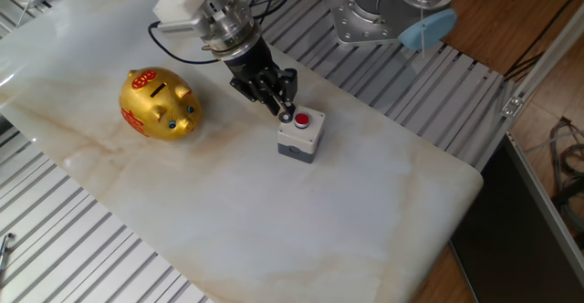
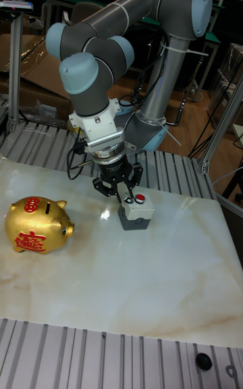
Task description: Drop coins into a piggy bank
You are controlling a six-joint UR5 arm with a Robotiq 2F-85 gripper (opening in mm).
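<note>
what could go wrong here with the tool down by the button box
1. The tool sits at the edge of the grey button box, right beside the red button; a small slip could press the button or nudge the box.
2. A small dark disc, apparently the coin, shows at the fingertips. The grip is hard to confirm, so it may drop on lifting.
3. The piggy bank stands well off to the side, with a narrow slot; the carry could lose the coin.
</note>
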